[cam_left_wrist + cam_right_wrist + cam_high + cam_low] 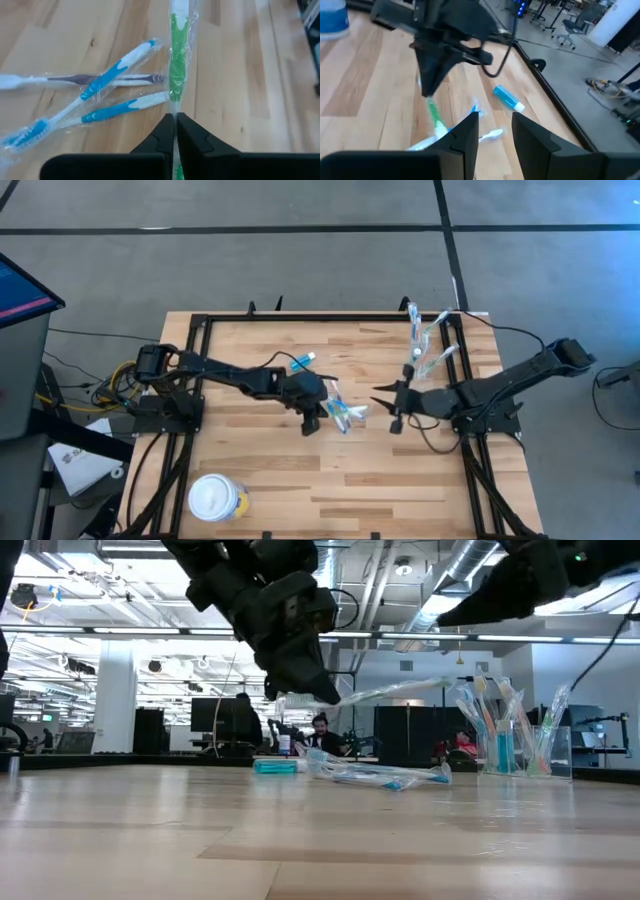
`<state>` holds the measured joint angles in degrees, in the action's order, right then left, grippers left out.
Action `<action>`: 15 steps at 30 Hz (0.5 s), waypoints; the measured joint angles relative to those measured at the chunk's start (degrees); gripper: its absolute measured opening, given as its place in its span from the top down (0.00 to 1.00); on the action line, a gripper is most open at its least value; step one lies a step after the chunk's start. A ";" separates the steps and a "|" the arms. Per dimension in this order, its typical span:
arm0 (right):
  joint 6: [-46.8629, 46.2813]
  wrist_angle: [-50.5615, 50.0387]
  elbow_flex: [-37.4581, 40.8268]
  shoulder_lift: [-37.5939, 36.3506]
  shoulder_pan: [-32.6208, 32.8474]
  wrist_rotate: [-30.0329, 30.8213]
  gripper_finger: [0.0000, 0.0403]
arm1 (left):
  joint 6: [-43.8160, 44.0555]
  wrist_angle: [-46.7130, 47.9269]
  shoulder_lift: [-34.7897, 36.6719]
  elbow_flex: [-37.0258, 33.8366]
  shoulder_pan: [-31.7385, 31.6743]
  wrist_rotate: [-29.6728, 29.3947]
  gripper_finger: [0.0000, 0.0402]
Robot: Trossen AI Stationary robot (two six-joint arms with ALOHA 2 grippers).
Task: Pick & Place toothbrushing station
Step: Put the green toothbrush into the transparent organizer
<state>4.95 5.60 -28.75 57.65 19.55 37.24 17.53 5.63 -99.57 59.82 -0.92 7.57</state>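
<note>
Readable text: none in any view.
Small blue tube with white cap [508,98]: no lettering can be made out on it.
Clear plastic sleeves on the thin toothbrushes [107,87]: no print can be made out.
Round yellow tub with white lid [217,498]: its markings are too small to read.
Paper sheet beside the wooden counter [75,460]: dark marks show on it, not legible.
Screens in the room behind: nothing can be read on them.
</note>
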 joint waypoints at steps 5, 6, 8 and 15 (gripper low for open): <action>1.51 -6.49 -6.45 7.36 0.00 -0.01 0.73 | 6.62 0.01 0.00 0.08 -2.39 5.28 1.00; 1.52 -7.88 -7.77 8.77 0.05 -0.03 0.73 | 7.16 0.00 0.02 0.08 -2.88 6.23 0.99; 1.61 -10.37 -10.22 11.37 0.43 -0.14 0.73 | 8.55 0.00 0.02 0.08 -3.60 7.02 0.99; 3.54 -15.32 -17.57 19.97 2.04 -0.10 0.73 | 13.26 -0.06 0.07 0.08 -5.86 10.83 0.99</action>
<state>8.49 -9.72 -46.32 77.62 21.59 37.14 30.79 5.57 -99.50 59.90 -6.78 18.40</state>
